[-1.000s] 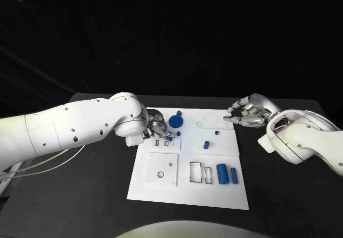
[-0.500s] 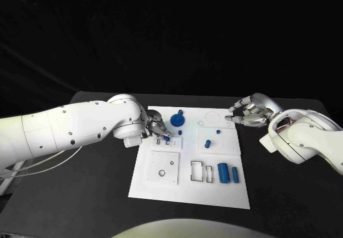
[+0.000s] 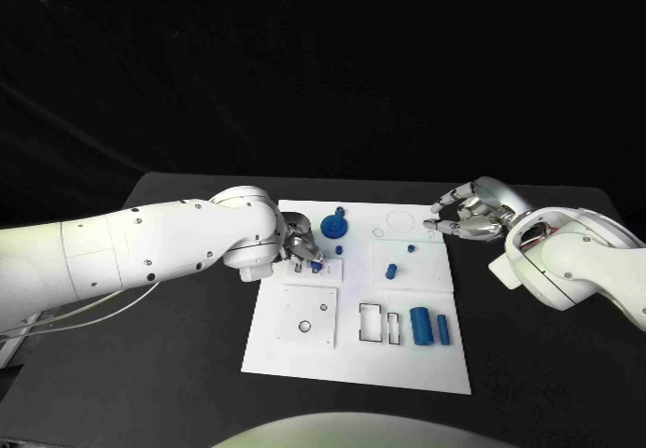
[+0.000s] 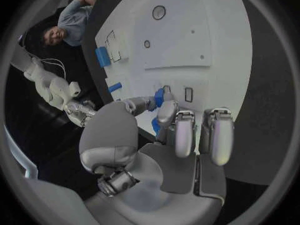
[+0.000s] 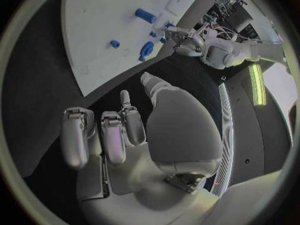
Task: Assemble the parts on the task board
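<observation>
Small part [image 4: 159, 97] pinched in left hand [image 3: 298, 245] fingertips, right at the slots near the board [image 3: 353, 359] left edge, long axis roughly upright. Seven more blue parts on the board. Right hand [image 3: 465, 217] off the far right corner, fingers curled, holding nothing.

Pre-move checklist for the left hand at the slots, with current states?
1. Left hand holds a part: ok, a small blue part is pinched between thumb and a finger.
2. Part over a slot: ok, it sits by the small rectangular slots on the task board.
3. Part seated: cannot tell, fingers hide the contact.
4. Right hand clear of the work: ok, it hovers at the board's far right corner, holding nothing, fingers curled.
5. Other parts undisturbed: ok, the blue gear and two blue cylinders lie on the board.
</observation>
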{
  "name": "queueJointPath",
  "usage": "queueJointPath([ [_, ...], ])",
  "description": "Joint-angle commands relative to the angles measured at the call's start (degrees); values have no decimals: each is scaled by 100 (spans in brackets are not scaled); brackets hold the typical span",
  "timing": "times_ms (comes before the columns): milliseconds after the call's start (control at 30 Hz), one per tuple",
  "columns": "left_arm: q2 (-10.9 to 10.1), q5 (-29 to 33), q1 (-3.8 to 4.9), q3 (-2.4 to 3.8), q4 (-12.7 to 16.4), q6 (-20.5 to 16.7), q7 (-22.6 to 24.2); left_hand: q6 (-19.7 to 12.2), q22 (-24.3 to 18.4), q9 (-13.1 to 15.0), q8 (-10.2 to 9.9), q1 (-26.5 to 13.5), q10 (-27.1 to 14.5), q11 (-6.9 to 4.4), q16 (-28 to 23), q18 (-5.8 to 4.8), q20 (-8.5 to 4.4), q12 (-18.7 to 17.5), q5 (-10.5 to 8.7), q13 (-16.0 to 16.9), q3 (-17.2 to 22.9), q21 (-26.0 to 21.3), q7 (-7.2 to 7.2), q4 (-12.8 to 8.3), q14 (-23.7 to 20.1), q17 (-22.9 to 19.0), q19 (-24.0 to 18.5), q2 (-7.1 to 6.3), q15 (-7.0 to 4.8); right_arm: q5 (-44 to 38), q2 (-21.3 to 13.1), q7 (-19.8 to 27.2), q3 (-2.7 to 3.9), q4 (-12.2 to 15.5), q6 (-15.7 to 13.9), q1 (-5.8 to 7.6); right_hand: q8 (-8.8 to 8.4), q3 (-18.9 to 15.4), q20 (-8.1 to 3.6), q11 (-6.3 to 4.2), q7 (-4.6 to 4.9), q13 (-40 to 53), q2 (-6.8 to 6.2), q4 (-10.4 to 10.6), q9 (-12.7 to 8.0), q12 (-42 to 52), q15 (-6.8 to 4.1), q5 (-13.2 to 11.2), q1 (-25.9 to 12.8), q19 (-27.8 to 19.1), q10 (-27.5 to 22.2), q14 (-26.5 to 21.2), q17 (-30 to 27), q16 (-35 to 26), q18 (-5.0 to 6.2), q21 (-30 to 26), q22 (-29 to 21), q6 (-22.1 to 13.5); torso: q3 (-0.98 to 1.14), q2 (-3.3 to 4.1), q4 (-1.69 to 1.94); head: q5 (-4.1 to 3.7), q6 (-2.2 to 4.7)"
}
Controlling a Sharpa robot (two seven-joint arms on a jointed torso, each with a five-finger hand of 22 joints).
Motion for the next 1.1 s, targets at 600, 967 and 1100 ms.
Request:
queueJointPath([
  [600, 27, -359, -26, -11, -15, 381, -118, 47, 1391, -18, 41, -41, 10, 0, 21, -40, 10, -25, 33, -27, 977, -17, -51, -1026, 618, 1505, 478, 19, -38, -20, -3, -2, -1, 10, 82, -5, 38, 31, -8, -27, 1, 481, 20, 35, 10, -19, -8, 10, 3, 140, -8, 597, 1505, 23, 80, -41, 1018, 34, -6, -2, 10, -22, -38],
  [967, 20, -561, -27, -11, 5, 407, -142, 60, 1398, -15, 84, -77, 35, -10, 21, -42, 3, 3, 127, -2, 987, -11, -61, -1065, 618, 1505, 484, 37, -47, -28, -7, -11, -1, 16, 79, -5, 40, 30, -8, -27, 1, 482, 20, 41, 11, -17, -8, 13, -4, 142, -7, 597, 1505, 23, 80, -38, 1020, 35, -2, -2, 8, -12, -57],
  [1100, 23, -588, -27, -11, 9, 395, -145, 60, 1399, -14, 90, -81, 31, -11, 21, -42, 2, -2, 135, -10, 989, -9, -61, -1070, 618, 1505, 486, 39, -48, -49, -12, -37, -1, 18, 68, -5, 44, 30, -8, -28, 0, 480, 21, 54, 14, -19, -8, 20, -15, 142, -8, 597, 1505, 23, 80, -40, 1019, 37, -2, -2, 11, -12, -61],
])
